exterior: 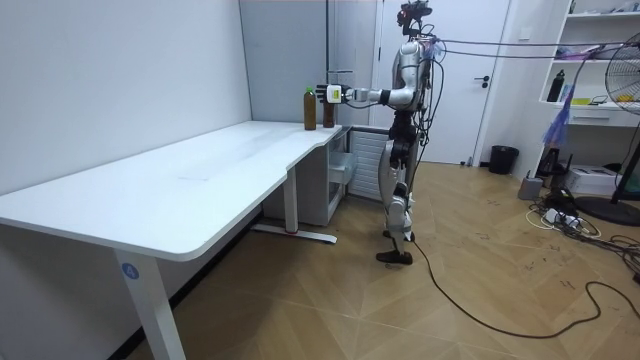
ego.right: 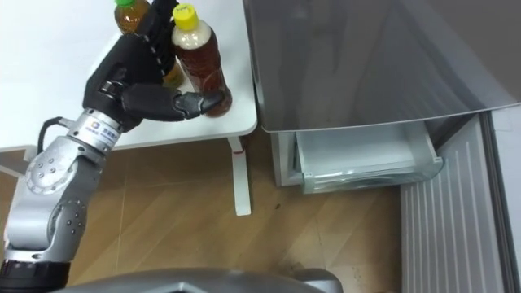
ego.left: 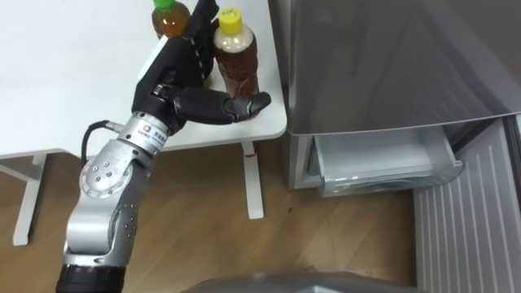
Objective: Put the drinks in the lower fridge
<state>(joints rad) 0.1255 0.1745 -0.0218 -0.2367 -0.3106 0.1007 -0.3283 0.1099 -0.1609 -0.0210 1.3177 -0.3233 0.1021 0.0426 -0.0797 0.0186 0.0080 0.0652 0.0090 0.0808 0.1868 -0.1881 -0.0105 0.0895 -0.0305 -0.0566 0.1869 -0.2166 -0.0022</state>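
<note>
- Found the yellow-capped bottle (ego.left: 236, 61) of brown drink upright on the corner of the white counter (ego.left: 65, 81) closest to the fridge, not yet inside the fridge.
- Noted a green-capped bottle (ego.left: 171, 16) upright just behind it and to its left, on the same counter.
- Saw the left hand (ego.left: 175, 77) spread around the yellow-capped bottle, with the fingers (ego.left: 199, 24) held straight and reaching up between the two bottles.
- Saw the thumb laid across the front of that bottle near its base, its tip close to the counter's edge.
- Could not tell whether the fingers pressed on the bottle or only lay beside it.
- Saw the grey fridge (ego.left: 391, 57) just to the right of the counter, with its lower drawer (ego.left: 383, 159) pulled out over the wooden floor (ego.left: 203, 212).
- In the room view, found the robot standing upright at the far end of the counter, in front of the fridge, with the left arm stretched out level toward the bottles.
</note>
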